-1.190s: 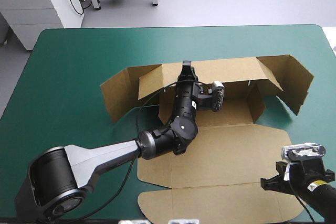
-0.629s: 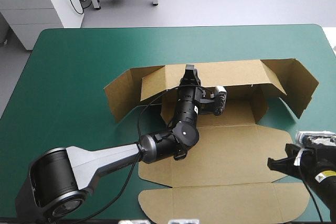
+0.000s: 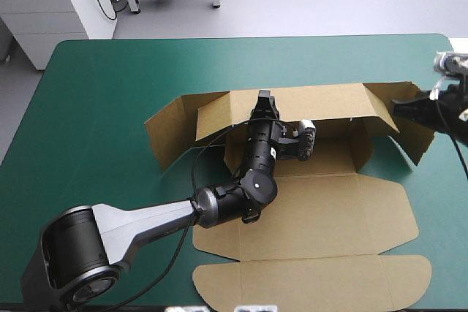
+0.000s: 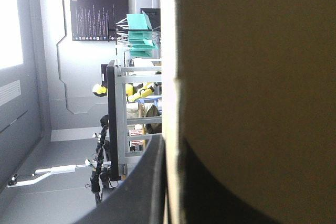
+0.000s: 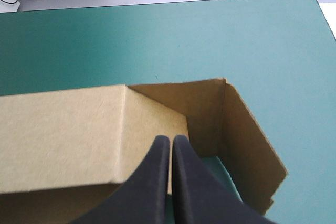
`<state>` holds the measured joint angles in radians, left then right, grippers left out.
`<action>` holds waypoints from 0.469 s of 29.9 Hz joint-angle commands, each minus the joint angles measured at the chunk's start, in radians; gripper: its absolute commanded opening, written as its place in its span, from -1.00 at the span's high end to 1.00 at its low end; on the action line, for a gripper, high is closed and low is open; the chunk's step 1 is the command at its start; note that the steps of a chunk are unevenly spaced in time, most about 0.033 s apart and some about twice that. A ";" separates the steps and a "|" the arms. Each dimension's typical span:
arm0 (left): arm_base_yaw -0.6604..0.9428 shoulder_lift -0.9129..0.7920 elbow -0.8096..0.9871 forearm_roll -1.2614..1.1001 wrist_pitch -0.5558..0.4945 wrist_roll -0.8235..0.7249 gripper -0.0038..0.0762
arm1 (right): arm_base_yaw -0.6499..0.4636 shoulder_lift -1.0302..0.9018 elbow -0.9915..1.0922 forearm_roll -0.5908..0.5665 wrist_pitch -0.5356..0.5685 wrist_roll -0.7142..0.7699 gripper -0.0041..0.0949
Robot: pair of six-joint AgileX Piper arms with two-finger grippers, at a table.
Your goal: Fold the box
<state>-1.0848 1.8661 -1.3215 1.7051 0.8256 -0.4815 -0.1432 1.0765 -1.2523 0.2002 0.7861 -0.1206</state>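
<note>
Box (image 3: 314,210) lying centre to right of teal-green table (image 3: 110,85); lid panel flat toward near edge, far wall (image 3: 322,100) raised. Left gripper (image 3: 263,100) clamped on far wall left of its middle, board pinched between fingers, holding it upright. Right gripper (image 5: 171,140) pressed together, nothing held, poised over box end nearest table's far right corner, beside end flap (image 5: 252,145) splayed outward. Step judged: raising and tucking walls, right end in hand. Next move likely to call for nudging flap inward, square to far wall, left grip steadying.
</note>
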 commanded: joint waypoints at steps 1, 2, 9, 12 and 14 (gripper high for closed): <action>-0.011 -0.050 -0.016 0.023 -0.002 -0.018 0.92 | 0.002 0.101 -0.122 0.000 -0.042 -0.001 0.92; -0.011 -0.050 -0.016 0.023 -0.002 -0.018 0.92 | 0.002 0.134 -0.141 0.000 -0.042 -0.003 0.92; -0.011 -0.050 -0.016 0.023 -0.002 -0.018 0.92 | 0.002 0.330 -0.263 0.034 -0.042 -0.073 0.92; -0.011 -0.050 -0.016 0.023 -0.002 -0.018 0.92 | 0.002 0.408 -0.313 0.048 -0.044 -0.092 0.92; -0.011 -0.050 -0.016 0.023 -0.002 -0.018 0.92 | 0.002 0.455 -0.355 0.048 -0.044 -0.099 0.92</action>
<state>-1.0848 1.8661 -1.3215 1.7051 0.8256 -0.4815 -0.1432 1.5171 -1.5303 0.2282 0.7942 -0.1972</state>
